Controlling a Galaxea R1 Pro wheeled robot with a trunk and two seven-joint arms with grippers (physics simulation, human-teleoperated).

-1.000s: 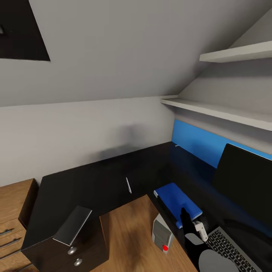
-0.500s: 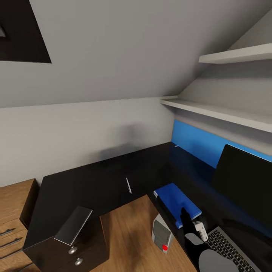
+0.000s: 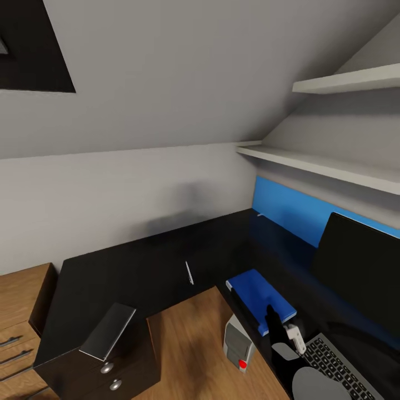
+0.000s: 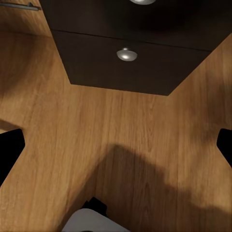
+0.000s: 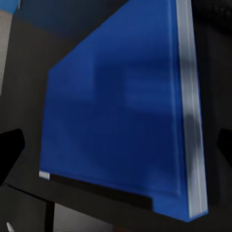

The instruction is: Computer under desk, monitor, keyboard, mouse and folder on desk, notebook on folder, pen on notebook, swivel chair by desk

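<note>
1. Starting nearest, in the head view: seeing the right gripper [image 3: 280, 329] hanging just over the near end of the folder [image 3: 260, 297], with the keyboard [image 3: 336, 369] just beside it on the desk [image 3: 139, 266].
2. Peeking along the right wrist: finding its fingers [image 5: 9, 150] spread wide, holding nothing, with the blue cover lying flat underneath.
3. Peeking along the left wrist: finding the left gripper [image 4: 116, 145] wide open too and holding nothing, pointing down at the wooden floor [image 4: 145, 125] and a silver knob [image 4: 126, 54] of the drawer unit [image 4: 121, 72].
4. Spotting the computer [image 3: 238, 344] standing on the floor, tucked by the desk edge just below the folder.
5. Moving left: finding the notebook [image 3: 107, 331] lying on the near left end of the desk, above the drawers, well apart from the folder.
6. Going farther back: seeing the pen [image 3: 189, 272] lying on the black top, between the notebook and the folder.
7. Looking farthest right: seeing the monitor [image 3: 361, 266] standing on the desk past the keyboard.
8. Guessing about the notebook: probably light, thin and a bit bendy, so pinching it by a side edge near the desk rim, not pressing from the top.
9. Guessing about the pen: tiny, smooth and likely rolling away, so closing gently across its middle.
10. Comparing views: getting the folder's white edge and the open fingers up close from the right wrist; getting the places of the notebook, pen and monitor from the head view.
</note>
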